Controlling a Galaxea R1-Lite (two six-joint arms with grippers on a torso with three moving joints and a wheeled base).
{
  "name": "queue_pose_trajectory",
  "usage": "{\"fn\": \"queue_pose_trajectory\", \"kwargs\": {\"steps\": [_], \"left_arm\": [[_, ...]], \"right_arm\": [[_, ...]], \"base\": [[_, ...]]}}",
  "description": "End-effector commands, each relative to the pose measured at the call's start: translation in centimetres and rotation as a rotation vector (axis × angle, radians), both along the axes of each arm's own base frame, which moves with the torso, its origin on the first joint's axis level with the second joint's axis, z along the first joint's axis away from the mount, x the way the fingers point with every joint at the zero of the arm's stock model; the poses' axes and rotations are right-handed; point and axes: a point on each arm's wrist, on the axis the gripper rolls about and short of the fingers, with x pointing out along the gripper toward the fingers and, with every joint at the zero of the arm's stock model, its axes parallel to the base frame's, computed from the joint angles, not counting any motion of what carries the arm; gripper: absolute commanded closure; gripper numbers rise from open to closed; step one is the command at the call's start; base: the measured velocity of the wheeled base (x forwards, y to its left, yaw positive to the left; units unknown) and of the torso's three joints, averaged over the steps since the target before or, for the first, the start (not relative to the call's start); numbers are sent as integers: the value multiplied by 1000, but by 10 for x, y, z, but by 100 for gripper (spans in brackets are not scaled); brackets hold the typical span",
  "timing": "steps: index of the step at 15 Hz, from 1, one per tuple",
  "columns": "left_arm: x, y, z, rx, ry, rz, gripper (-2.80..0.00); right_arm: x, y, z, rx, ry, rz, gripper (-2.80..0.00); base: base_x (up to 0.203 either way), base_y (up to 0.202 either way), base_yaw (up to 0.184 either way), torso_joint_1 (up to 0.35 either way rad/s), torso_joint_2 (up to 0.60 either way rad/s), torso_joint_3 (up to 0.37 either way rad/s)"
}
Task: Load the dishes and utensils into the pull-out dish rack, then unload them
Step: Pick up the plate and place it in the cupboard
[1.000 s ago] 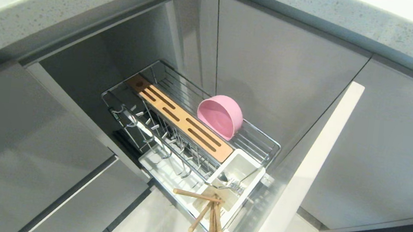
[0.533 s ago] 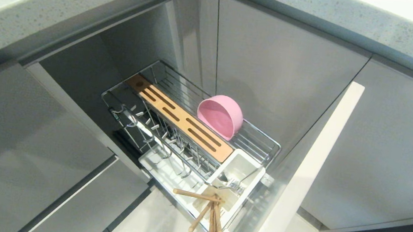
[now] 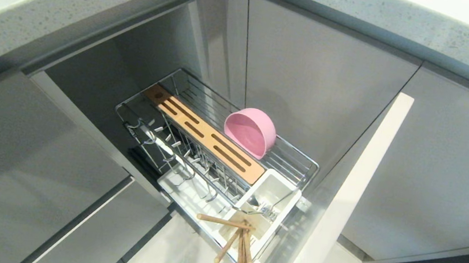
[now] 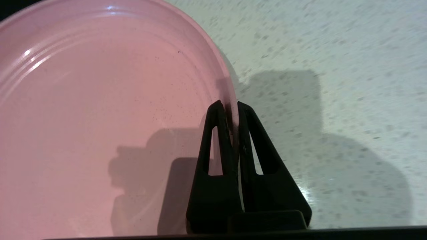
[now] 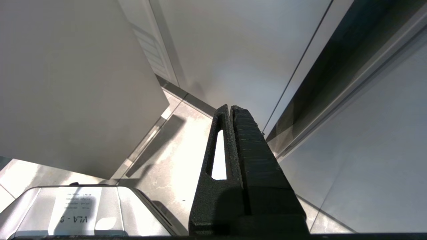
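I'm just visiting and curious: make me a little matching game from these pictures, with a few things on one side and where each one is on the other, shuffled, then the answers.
Things:
1. pink plate
2. pink bowl
3. wooden chopsticks
4. right gripper

Places:
A. on its side in the wire dish rack
B. poking out of the white utensil box
C. rim pinched by the left gripper, above the speckled countertop
D. shut, idle, pointing roughly level by the cabinets

Pairs: 1-C, 2-A, 3-B, 4-D
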Motion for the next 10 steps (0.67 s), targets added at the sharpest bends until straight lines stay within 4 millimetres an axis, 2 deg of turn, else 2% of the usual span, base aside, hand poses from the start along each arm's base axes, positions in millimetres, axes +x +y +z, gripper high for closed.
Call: {"fn": "queue_pose_trajectory", "kwargs": {"steps": [1, 5, 10], "left_arm": [[-7, -3, 6, 7, -30, -12, 0], [-23, -13, 17, 15, -90, -51, 0], [-49, -30, 47, 31, -307, -234, 0]], "right_arm": [[0, 0, 0, 0, 1, 1, 0], [0, 0, 0, 0, 1, 1, 0], [0, 0, 0, 0, 1, 1, 0]], "base": [[0, 0, 0, 0, 0, 0], [0, 0, 0, 0, 0, 0], [0, 0, 0, 0, 0, 0]]}}
